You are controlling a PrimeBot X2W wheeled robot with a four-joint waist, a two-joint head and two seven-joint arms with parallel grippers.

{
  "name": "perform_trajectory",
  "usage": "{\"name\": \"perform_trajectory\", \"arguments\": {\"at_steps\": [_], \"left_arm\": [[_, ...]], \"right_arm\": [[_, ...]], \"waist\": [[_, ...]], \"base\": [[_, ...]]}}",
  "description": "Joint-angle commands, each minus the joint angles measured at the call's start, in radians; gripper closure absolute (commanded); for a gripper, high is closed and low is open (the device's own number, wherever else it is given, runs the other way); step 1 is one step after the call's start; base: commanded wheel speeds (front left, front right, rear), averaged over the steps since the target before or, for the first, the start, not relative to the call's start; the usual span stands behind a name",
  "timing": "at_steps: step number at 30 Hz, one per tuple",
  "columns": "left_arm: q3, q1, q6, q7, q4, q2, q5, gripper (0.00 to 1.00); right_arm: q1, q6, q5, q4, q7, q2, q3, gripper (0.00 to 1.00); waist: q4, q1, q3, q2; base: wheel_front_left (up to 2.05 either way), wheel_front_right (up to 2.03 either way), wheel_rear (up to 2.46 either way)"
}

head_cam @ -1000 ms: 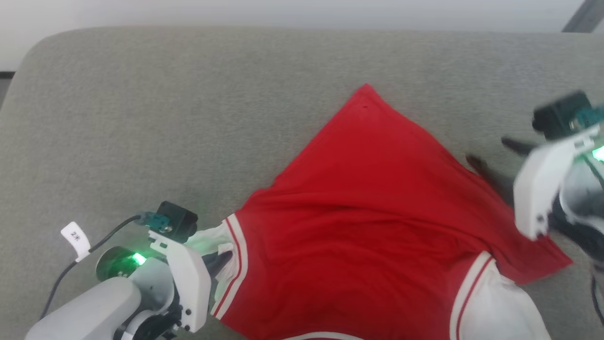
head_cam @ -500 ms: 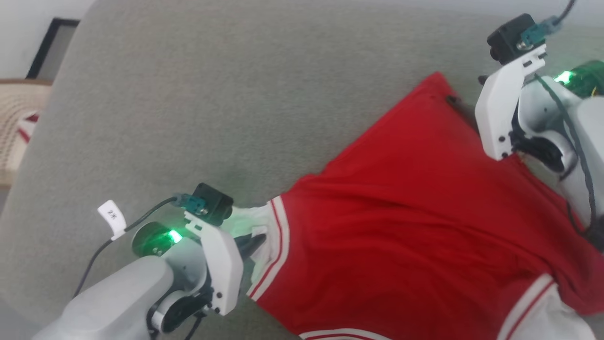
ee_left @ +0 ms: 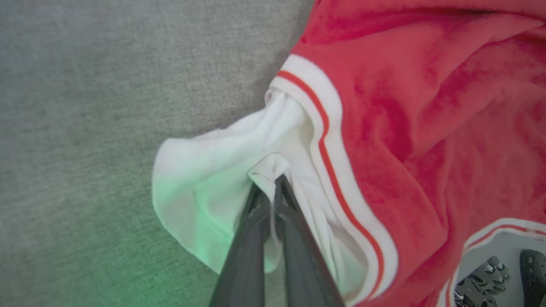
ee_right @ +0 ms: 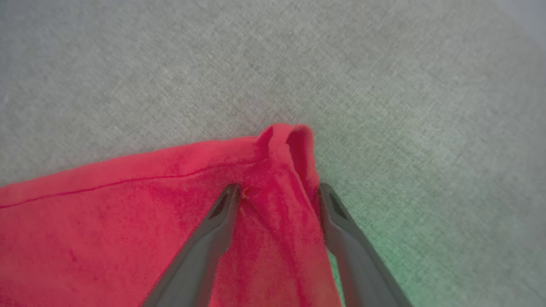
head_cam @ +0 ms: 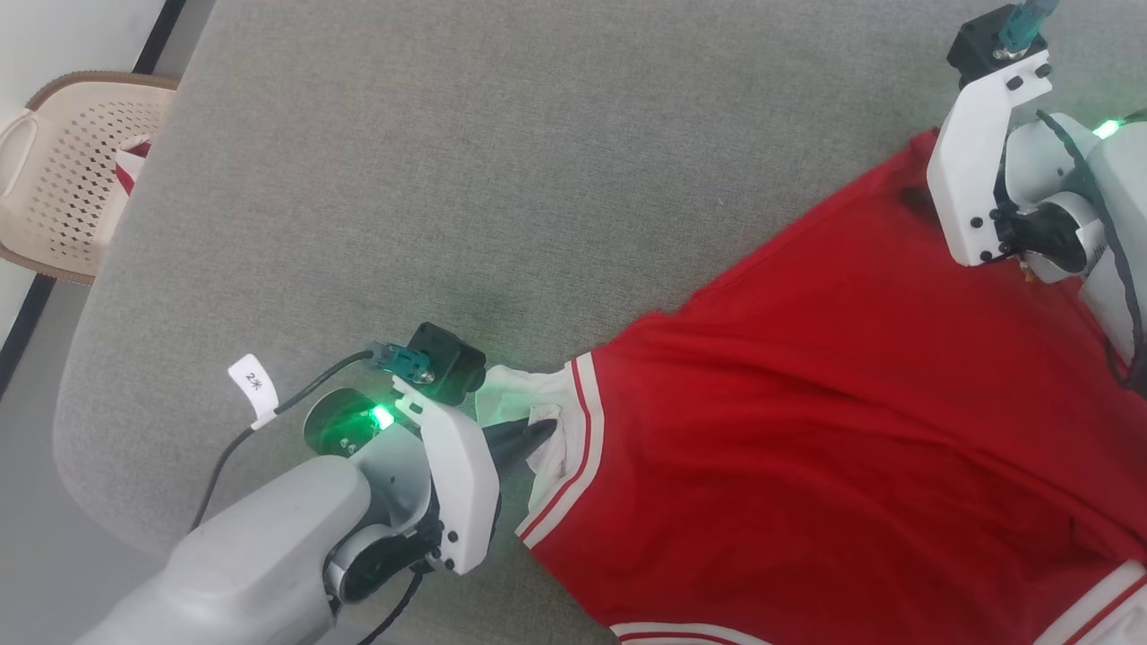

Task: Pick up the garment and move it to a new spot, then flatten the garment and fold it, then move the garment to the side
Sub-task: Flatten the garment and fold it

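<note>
The garment [head_cam: 806,430], a red jersey with white sleeves and red-white trim, lies back-up on a grey cushion [head_cam: 448,179]. My left gripper [head_cam: 542,432] is shut on a bunched fold of the white sleeve [ee_left: 222,170] at the garment's left side; in the left wrist view the left gripper [ee_left: 268,184] pinches the cloth at its tips. My right gripper [ee_right: 277,192] stands open astride the far red hem corner [ee_right: 290,140], one finger on each side of it. The lettering is hidden.
A beige perforated plastic basket [head_cam: 63,179] holding a red-and-white cloth scrap [head_cam: 125,166] stands off the cushion's far left corner. Bare grey cushion stretches left of and beyond the garment. The cushion's rounded left edge [head_cam: 81,376] drops to the floor.
The head camera has swung, shifting the whole picture. My right gripper has moved along the hem to the far red corner. My left gripper stays shut on the sleeve.
</note>
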Motion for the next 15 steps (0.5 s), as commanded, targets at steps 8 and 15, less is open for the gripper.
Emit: {"name": "perform_trajectory", "arguments": {"at_steps": [8, 15], "left_arm": [[0.019, -0.027, -0.005, 0.008, 0.058, 0.024, -0.020, 1.00], [0.065, -0.081, 0.023, 0.049, 0.036, 0.078, -0.045, 1.00]], "right_arm": [[0.020, -0.001, 0.060, 0.068, -0.010, -0.006, 0.071, 1.00], [-0.051, 0.000, 0.076, 0.023, -0.096, 0.007, 0.100, 1.00]], "waist": [[-0.041, 0.0000, -0.032, -0.0001], [-0.104, 0.0000, -0.089, -0.0001]], "base": [[0.00, 0.00, 0.00], [0.00, 0.00, 0.00]]}}
